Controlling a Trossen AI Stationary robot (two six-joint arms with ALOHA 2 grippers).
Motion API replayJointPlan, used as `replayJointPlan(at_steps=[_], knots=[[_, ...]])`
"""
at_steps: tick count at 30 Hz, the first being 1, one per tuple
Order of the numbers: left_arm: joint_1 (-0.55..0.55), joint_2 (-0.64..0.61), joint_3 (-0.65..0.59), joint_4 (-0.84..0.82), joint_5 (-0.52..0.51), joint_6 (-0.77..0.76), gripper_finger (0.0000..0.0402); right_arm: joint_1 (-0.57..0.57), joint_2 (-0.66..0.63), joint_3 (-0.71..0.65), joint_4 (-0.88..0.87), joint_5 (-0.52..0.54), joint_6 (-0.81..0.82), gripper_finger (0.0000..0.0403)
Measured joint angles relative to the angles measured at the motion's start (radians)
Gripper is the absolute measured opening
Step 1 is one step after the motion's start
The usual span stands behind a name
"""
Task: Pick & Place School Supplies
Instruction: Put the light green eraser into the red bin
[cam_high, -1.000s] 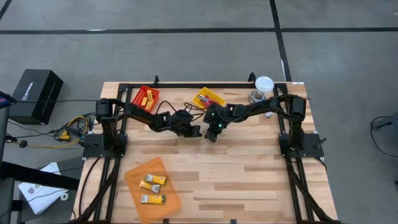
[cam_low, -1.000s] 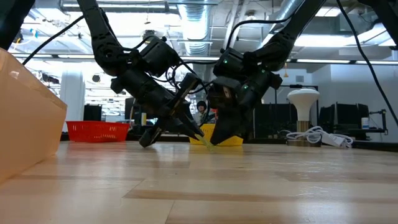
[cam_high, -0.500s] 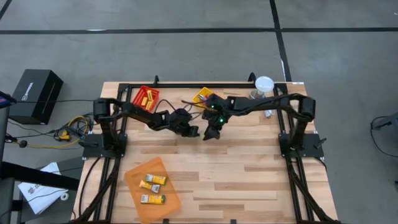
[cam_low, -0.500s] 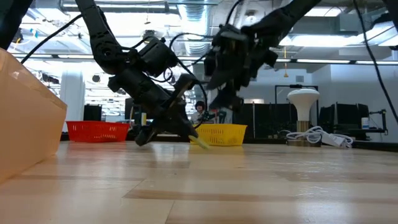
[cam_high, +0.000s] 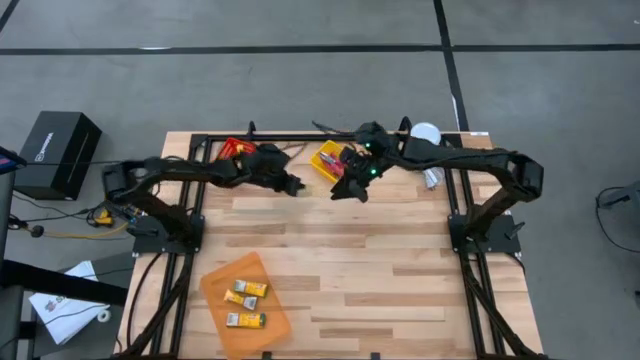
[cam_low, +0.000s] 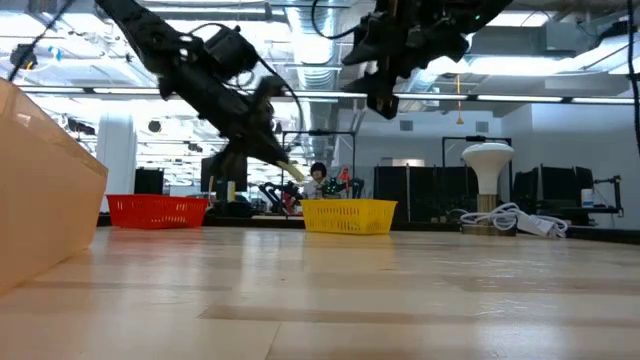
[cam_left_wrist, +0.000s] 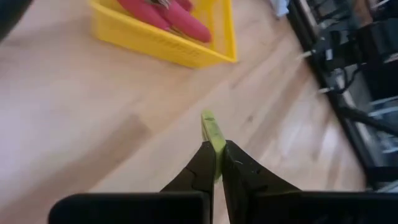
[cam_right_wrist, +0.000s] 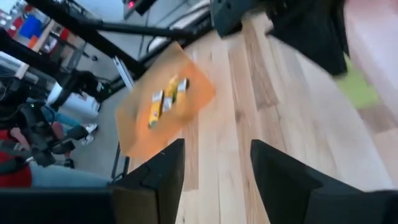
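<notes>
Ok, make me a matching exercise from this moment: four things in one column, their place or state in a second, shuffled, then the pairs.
Things:
1. left hand
2. right hand
3. orange tray
4. yellow tray

States:
A. holds red-handled tools
B. open, gripping nothing
C. shut on a thin yellow-green sheet
D. holds yellow-and-white packs

Pairs: 1-C, 2-B, 3-D, 4-A
</notes>
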Motion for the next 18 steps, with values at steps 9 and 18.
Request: replayJointPlan(at_steps=[9,18], knots=[[0.173,-0.280,0.001,-0.265,-0.047,0.192,0.0004,0.006,-0.011,0.000,0.131,-0.001,0.081,0.0176],[0.310,-0.477,0.002,-0.515,-0.099,0.309,0.0004,0.021,-0.005,-0.001,0.188,0.032,0.118,0.0171]])
